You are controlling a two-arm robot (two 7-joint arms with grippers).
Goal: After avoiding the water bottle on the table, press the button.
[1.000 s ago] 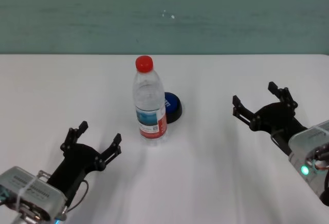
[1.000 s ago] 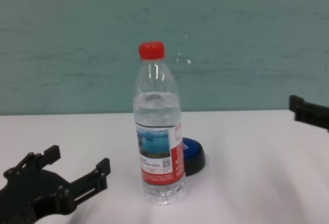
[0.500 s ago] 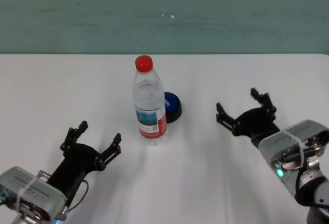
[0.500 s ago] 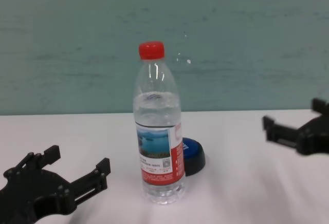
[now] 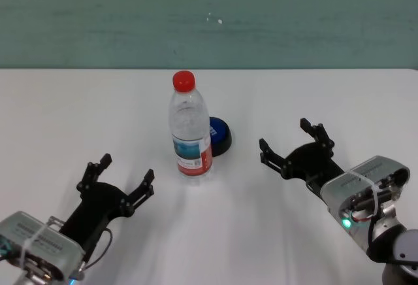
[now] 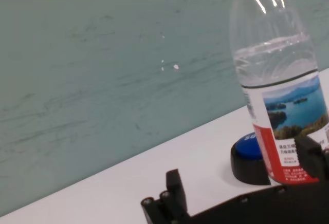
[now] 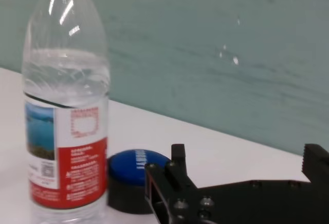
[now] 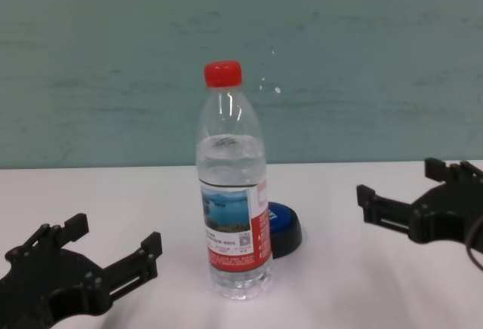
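The water bottle [image 5: 190, 128] stands upright mid-table, clear with a red cap and a red, white and blue label; it also shows in the chest view [image 8: 232, 216]. The button [image 5: 219, 134], blue-domed on a black base, sits just behind and to the right of it, partly hidden by it in the chest view [image 8: 284, 227]. My right gripper [image 5: 285, 142] is open, right of the button and apart from it; the right wrist view shows the button [image 7: 134, 178] and the bottle [image 7: 67, 111] ahead. My left gripper [image 5: 126, 175] is open and empty, parked near the front left.
The white table [image 5: 78, 115] ends at a teal wall [image 5: 209, 17] behind. Bare tabletop lies between my right gripper and the button, and along the front.
My right gripper has moved left across the table toward the button, staying open. The left arm, bottle and button have not moved.
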